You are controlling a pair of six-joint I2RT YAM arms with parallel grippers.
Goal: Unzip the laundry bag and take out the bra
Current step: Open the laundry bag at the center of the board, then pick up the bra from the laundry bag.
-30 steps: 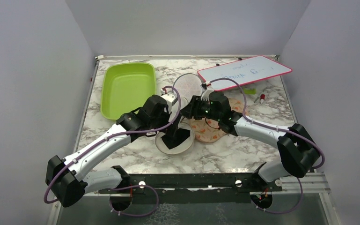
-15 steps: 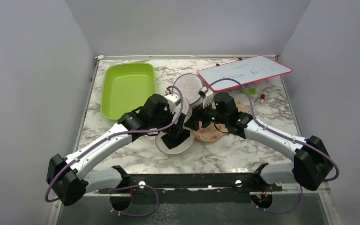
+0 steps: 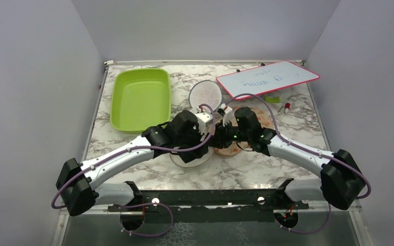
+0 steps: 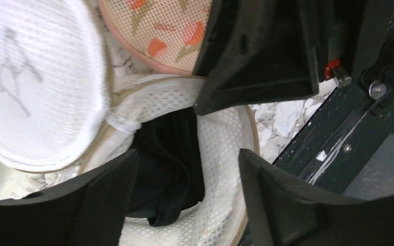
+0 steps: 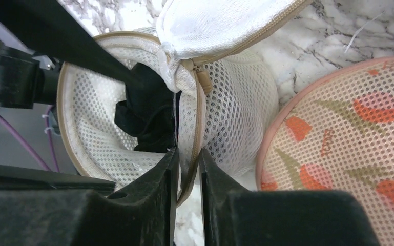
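The laundry bag (image 4: 220, 148) lies unzipped, its cream lid (image 4: 30, 87) with the bra drawing flipped back to one side. The black bra (image 4: 166, 169) sits bunched inside the mesh. My left gripper (image 4: 188, 159) is open just above the opening, one finger on each side of the bra, not touching it. My right gripper (image 5: 187, 159) is shut on the bag's tan rim and mesh wall (image 5: 197, 128), next to the bra (image 5: 146, 115). In the top view both grippers (image 3: 199, 145) (image 3: 219, 137) meet over the bag (image 3: 175, 158), which is mostly hidden.
An orange floral pouch (image 3: 231, 148) lies right beside the bag, also in the right wrist view (image 5: 348, 138). A plain mesh pod (image 3: 205, 93) lies behind. A green tray (image 3: 140, 97) is back left, a whiteboard (image 3: 266, 77) back right, a marker (image 3: 287, 107) near it.
My left arm has swung right and now covers the open bag. My right gripper has moved toward the table's front and down onto the bag's right rim.
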